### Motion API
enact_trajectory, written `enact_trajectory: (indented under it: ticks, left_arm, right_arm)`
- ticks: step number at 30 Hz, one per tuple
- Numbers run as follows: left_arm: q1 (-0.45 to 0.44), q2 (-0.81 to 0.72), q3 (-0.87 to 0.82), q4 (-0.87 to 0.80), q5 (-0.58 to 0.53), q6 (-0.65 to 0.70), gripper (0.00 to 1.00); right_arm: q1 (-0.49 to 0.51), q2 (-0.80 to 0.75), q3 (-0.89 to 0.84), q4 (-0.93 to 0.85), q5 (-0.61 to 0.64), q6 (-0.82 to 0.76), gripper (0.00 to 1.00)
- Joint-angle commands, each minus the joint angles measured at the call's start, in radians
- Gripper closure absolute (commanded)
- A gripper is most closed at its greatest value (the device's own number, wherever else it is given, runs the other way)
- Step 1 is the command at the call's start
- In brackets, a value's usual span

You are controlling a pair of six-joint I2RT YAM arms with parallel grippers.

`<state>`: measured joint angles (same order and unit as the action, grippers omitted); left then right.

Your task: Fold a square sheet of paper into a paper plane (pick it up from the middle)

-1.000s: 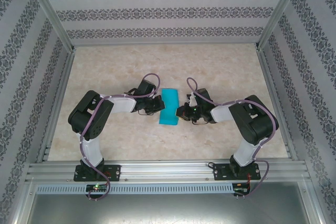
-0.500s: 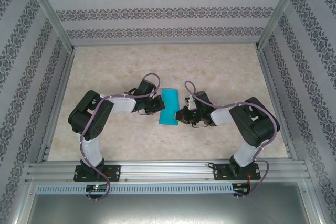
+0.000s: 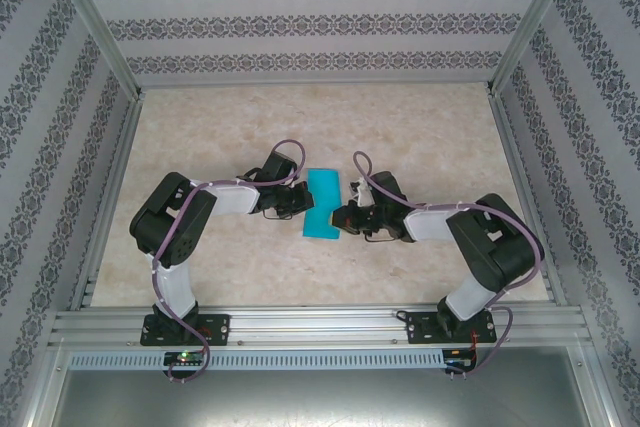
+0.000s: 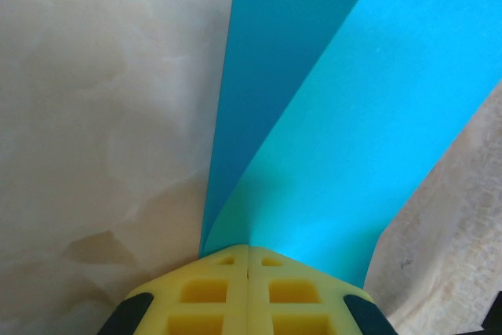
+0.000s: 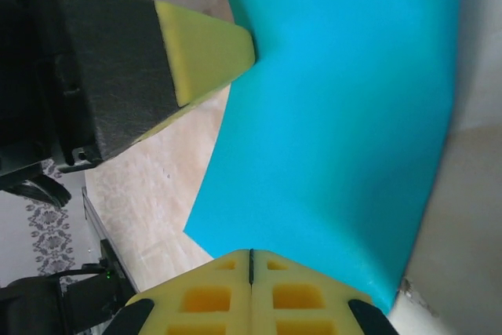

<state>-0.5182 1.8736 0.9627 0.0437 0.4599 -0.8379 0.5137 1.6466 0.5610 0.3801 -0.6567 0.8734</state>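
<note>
Paper sheet (image 3: 323, 204) spans left gripper (image 4: 249, 250) and right gripper (image 5: 251, 255), each clenched on its edge; a straight crease needs equal pull.

The top camera sits high above and behind the black-and-white robot arms (image 3: 180, 237). It looks down from far off at the whole pale marbled bench (image 3: 200, 137). The left wrist camera looks out along the yellow left jaws, very close to the thin teal-blue paper sheet (image 4: 337, 139). The right wrist camera looks along the yellow right jaws from the other side, and also sees the left jaws. All three views share the sheet and some bench beside it.
</note>
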Motion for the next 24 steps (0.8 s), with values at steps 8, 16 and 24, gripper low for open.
enact_trajectory:
  ticks: [8, 16, 24]
  left_arm:
    - [-0.013, 0.022, -0.014, -0.085, -0.033, 0.01, 1.0]
    - [-0.013, 0.02, -0.009, -0.088, -0.03, 0.012, 1.0]
    - [-0.013, 0.02, -0.008, -0.09, -0.029, 0.013, 1.0]
  right_arm:
    - [0.015, 0.058, -0.048, 0.018, 0.007, -0.016, 0.95]
    - [0.04, -0.019, -0.05, 0.018, -0.022, -0.028, 0.94]
    - [0.008, 0.03, -0.079, 0.015, -0.007, -0.056, 0.94]
